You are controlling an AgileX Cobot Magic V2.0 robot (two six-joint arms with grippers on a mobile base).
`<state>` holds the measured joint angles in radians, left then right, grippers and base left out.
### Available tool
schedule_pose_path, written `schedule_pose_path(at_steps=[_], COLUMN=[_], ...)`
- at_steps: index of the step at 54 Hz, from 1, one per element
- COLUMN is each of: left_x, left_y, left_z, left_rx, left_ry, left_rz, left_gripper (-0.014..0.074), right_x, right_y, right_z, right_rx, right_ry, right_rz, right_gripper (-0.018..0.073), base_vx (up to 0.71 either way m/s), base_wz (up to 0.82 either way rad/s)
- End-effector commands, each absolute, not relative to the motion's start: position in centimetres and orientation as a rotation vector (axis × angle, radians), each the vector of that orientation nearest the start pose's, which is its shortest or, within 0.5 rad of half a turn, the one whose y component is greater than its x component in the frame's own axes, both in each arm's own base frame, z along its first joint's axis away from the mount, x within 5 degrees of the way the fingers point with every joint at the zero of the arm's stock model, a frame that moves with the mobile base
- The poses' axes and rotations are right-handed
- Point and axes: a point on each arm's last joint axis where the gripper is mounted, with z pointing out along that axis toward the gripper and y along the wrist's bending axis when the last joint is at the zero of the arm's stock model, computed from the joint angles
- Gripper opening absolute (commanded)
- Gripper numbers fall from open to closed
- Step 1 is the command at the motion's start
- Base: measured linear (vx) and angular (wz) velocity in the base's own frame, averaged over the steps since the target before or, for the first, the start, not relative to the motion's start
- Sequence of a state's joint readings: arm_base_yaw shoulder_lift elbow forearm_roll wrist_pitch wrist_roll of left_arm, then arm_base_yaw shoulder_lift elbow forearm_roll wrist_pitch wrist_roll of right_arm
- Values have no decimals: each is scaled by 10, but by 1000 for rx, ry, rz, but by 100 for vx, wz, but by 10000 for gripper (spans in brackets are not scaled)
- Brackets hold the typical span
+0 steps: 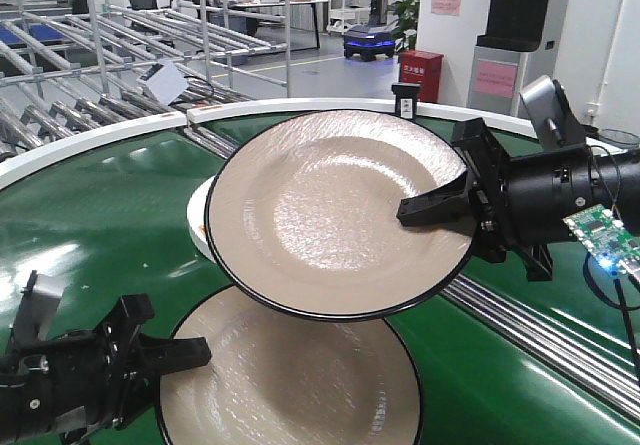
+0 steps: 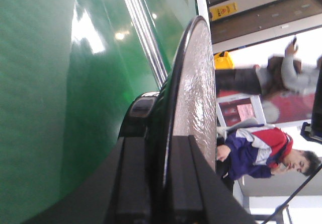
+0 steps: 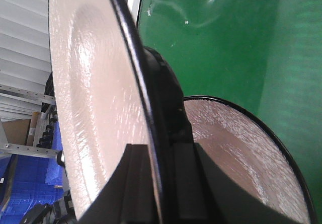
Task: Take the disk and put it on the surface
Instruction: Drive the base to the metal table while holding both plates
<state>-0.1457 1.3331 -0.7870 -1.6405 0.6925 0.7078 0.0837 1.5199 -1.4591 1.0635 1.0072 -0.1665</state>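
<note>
- The right gripper [image 1: 418,211] is clamped on the right-hand rim of the upper plate [image 1: 330,215]. One finger lies across the plate's top face and the other is under it.
- The upper plate is beige with a thin black rim. It hangs above the green conveyor belt [image 1: 90,235], clear of it and tilted a little, with its face up.
- The left gripper [image 1: 185,355] is closed on the left rim of the lower plate [image 1: 290,385]. The left wrist view shows that rim edge-on, pinched between the two black fingers [image 2: 133,183].
- The lower plate has the same beige face and black rim. It sits low over the near part of the belt, and I cannot tell whether it touches the belt.
- The near edge of the upper plate overlaps the far edge of the lower plate from above, with a gap between the two.
- A white plate [image 1: 197,227] lies on the belt, mostly hidden under the left side of the upper plate.
- Metal rails [image 1: 540,335] run across the belt below the right arm.
- A small black device [image 1: 405,100] stands at the belt's far white border [image 1: 100,145].
</note>
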Motion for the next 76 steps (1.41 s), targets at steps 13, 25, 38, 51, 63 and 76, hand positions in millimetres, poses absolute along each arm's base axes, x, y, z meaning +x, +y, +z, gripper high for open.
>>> schedule_pose_path(at_steps=[13, 25, 38, 51, 63, 76], left_x=[256, 256, 256, 256, 256, 256], left_y=[-100, -100, -100, -100, -100, -100], left_z=[319, 319, 319, 319, 319, 319], left_rx=[-402, -402, -402, -402, -402, -402], left_ry=[1963, 1963, 1963, 1963, 1963, 1963], left_rz=[-1538, -1538, -1538, -1538, -1538, -1538], left_gripper=[1, 1, 1, 1, 1, 1], right_x=[308, 308, 308, 308, 308, 308], right_y=[94, 94, 94, 94, 94, 94], right_z=[434, 434, 434, 434, 434, 434], right_rx=[110, 110, 110, 110, 110, 110], right_ry=[2081, 2081, 2081, 2081, 2081, 2081], right_rz=[1385, 1385, 1385, 1385, 1385, 1385], right_gripper=[0, 0, 0, 0, 0, 0], base_vx=[-23, -26, -27, -25, -22, -17], base_wz=[-11, -14, -21, -35, -50, -59])
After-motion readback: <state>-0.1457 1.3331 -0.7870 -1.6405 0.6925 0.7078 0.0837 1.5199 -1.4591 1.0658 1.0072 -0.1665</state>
